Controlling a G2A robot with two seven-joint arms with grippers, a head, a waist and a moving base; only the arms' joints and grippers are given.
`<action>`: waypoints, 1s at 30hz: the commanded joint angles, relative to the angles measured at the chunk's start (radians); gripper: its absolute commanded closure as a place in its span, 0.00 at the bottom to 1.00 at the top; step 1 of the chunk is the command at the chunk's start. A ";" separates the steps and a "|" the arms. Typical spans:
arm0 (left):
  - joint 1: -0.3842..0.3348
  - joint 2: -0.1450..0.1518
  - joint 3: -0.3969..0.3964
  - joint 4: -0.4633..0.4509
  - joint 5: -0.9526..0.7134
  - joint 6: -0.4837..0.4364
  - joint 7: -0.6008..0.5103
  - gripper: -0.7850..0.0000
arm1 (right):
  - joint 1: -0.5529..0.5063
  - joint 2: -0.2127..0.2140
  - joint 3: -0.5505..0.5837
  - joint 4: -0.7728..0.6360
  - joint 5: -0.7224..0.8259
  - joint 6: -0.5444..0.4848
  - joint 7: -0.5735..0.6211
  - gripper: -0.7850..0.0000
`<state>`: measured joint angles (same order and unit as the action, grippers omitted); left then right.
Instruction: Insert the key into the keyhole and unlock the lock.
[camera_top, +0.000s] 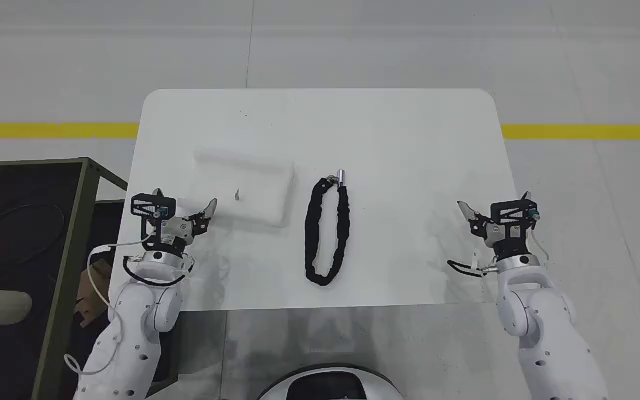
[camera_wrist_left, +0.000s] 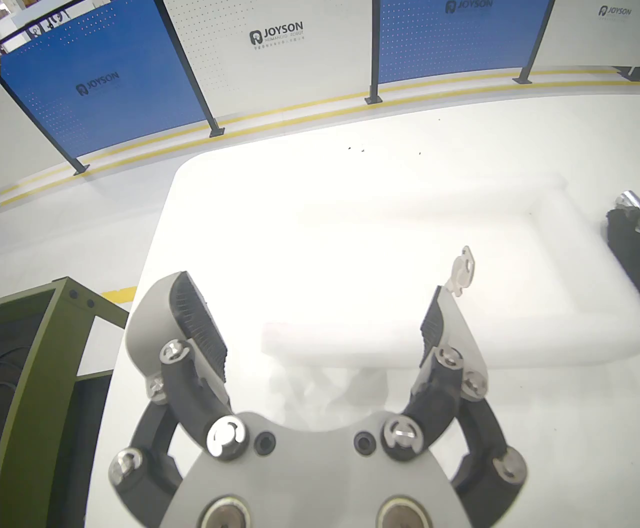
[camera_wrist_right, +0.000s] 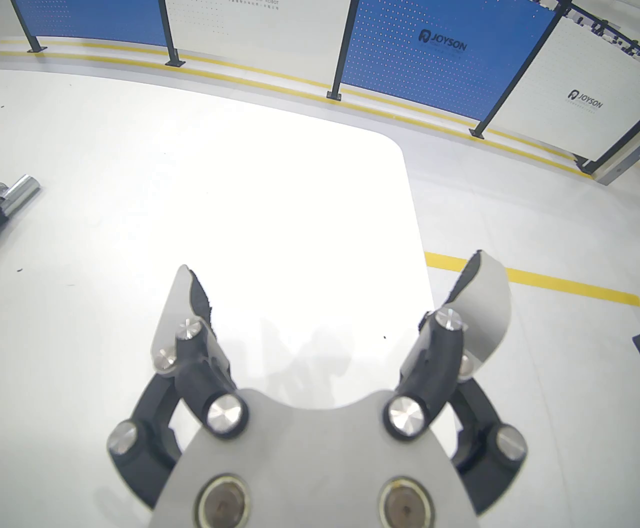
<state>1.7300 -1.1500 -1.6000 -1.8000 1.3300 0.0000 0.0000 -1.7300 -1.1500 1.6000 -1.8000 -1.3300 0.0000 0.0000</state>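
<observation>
We start from the white rounded worktop. On its left half lies a shallow white foam tray, and just beside the tray, near the middle, a black fabric-sleeved chain lock is folded into a long loop with its silver cylinder end at the far tip. Our left hand hovers at the tray's near corner, spread wide and carrying nothing. Our right hand hangs well apart from the lock near the right edge, equally wide open and empty. The small silver key sits inside the tray. It appears to stand upright in the foam, though its pale glare makes that hard to confirm. We judge the step in hand to be picking up the key. Seen from the left wrist, it lies just beyond one fingertip of the left hand, off its centreline and toward the lock. So we would shift toward the lock to centre the key, come down gently, and pinch its flat head so the blade stays free for the keyhole. A skewed grip could tip it over.
</observation>
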 joint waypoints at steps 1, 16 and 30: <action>-0.002 -0.001 -0.002 -0.003 -0.014 -0.002 -0.007 0.00 | 0.000 0.000 0.000 0.000 0.000 0.000 0.000 0.00; -0.444 0.045 -0.094 -0.200 -0.599 -0.103 -1.320 0.00 | 0.000 0.000 0.000 0.000 0.000 0.000 0.000 0.00; -0.978 0.121 0.505 0.298 -0.623 0.170 -1.536 0.51 | 0.000 0.000 0.000 0.000 0.000 0.000 0.000 0.00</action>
<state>0.7668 -1.0364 -1.1236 -1.5163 0.7198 0.1598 -1.5357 -1.7300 -1.1500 1.6000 -1.8000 -1.3300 0.0000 0.0000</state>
